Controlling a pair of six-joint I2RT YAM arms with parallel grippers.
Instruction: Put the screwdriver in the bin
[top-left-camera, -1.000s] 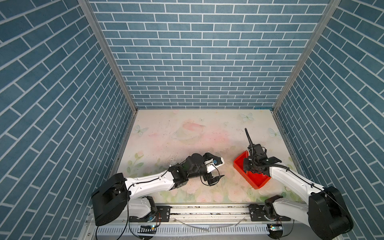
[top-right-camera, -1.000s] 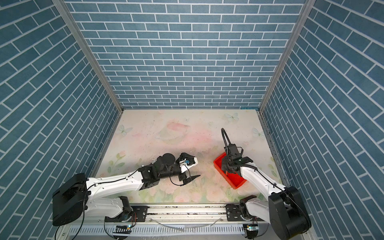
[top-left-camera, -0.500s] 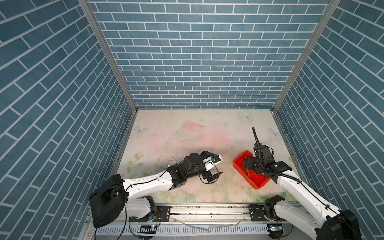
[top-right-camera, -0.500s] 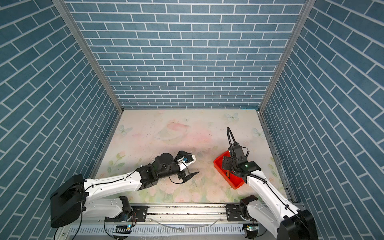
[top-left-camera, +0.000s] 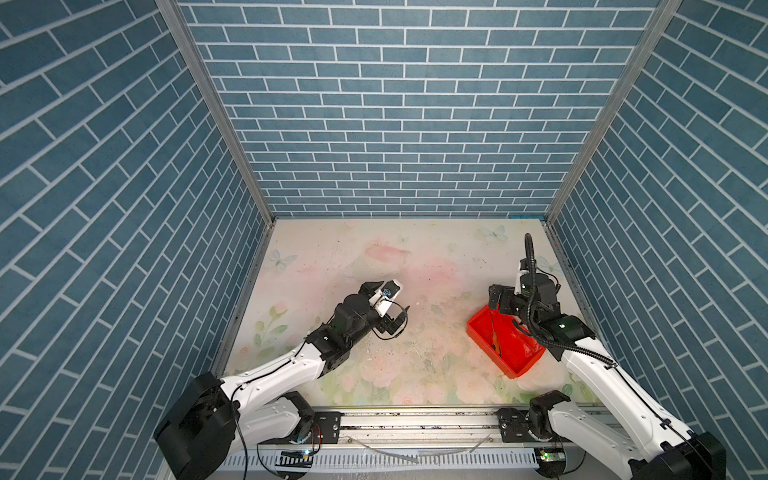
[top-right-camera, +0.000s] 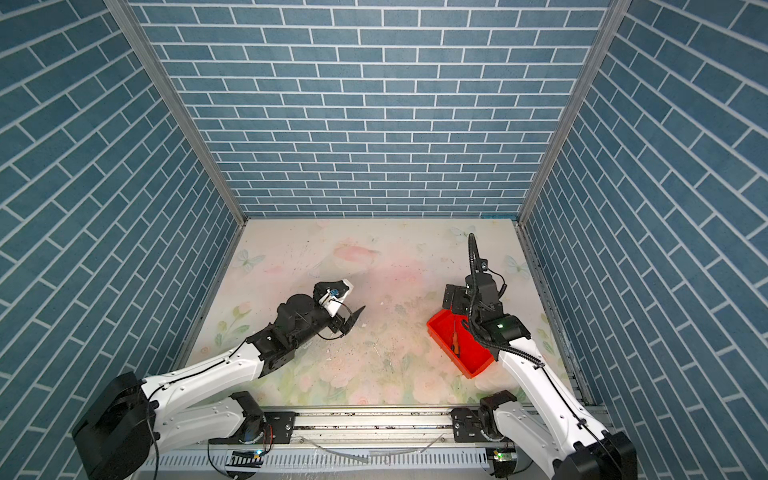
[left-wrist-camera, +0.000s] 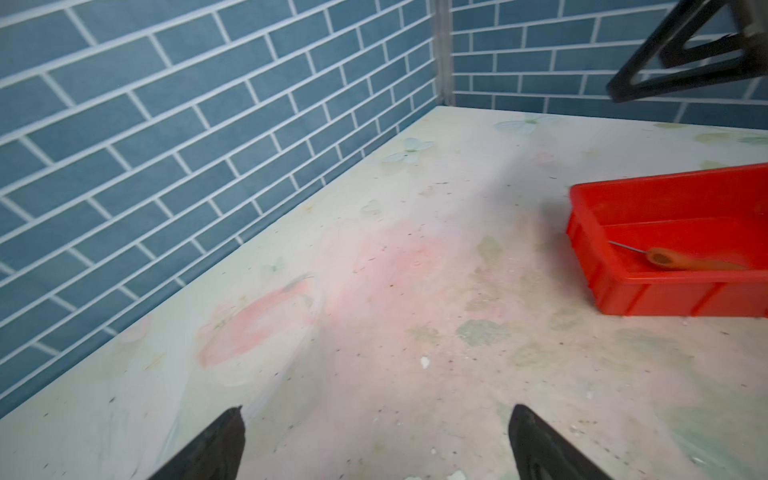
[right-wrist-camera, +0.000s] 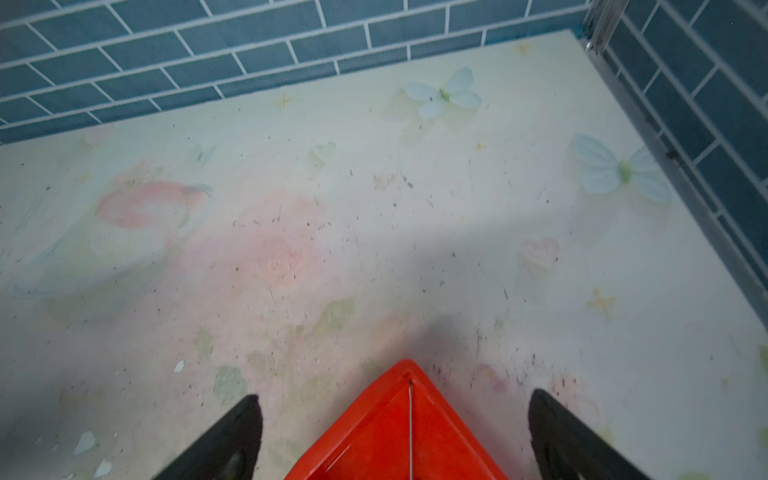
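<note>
The red bin sits on the floral mat at the front right. The orange-handled screwdriver lies inside it, its thin shaft pointing at the bin's far corner. My right gripper hovers open above that corner, holding nothing. In the right wrist view the gripper spans the bin's corner, with the shaft showing. My left gripper is open and empty over the mat's middle. The left wrist view shows the bin and screwdriver.
Blue brick walls close the back and both sides. A metal rail runs along the front edge. Small white crumbs dot the mat. A finger of the right gripper hangs above the bin in the left wrist view.
My right gripper went from shut to open and let go of the screwdriver, which now lies in the bin. The left gripper drew back to the left and farther from the front edge.
</note>
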